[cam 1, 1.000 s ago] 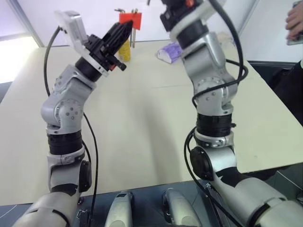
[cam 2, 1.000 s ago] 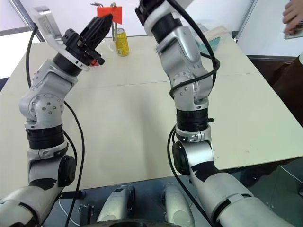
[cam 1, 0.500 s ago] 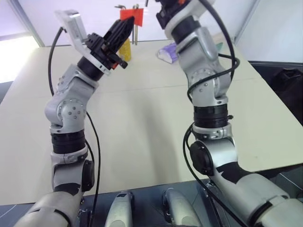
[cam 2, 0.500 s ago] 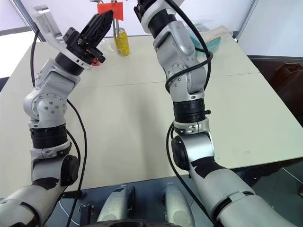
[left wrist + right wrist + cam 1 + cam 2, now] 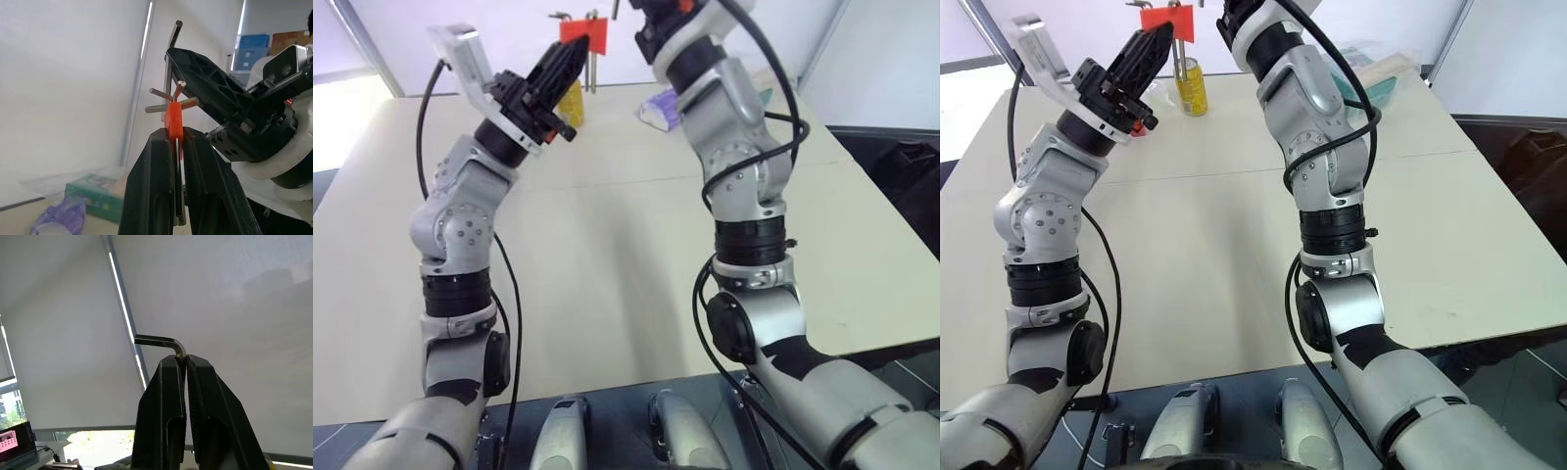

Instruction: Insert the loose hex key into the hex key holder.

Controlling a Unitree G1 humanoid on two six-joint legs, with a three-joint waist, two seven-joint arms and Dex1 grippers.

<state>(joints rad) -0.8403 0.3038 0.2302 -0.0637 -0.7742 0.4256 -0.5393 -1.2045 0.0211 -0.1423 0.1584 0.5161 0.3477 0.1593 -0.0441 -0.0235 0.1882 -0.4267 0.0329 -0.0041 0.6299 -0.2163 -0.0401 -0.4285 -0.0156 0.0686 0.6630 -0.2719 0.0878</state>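
My left gripper (image 5: 177, 134) is raised above the table's far side and is shut on the orange-red hex key holder (image 5: 172, 120), which has thin metal keys fanning out of it. The holder (image 5: 582, 34) shows near the top of the left eye view. My right gripper (image 5: 185, 360) is shut on the loose hex key (image 5: 156, 340), whose short bent end sticks out sideways past the fingertips. In the left wrist view the right gripper's black fingers (image 5: 210, 83) hover just beside and above the holder's keys.
The beige table (image 5: 607, 255) lies below both raised arms. A yellow can (image 5: 1193, 86) stands at the far edge behind the left gripper. A purple bag (image 5: 661, 106) and a teal box (image 5: 1378, 86) lie at the far right.
My right arm has leaned a little further forward toward the holder, then held still. A person's hand at the right edge one second ago is gone. The left gripper has stayed put.
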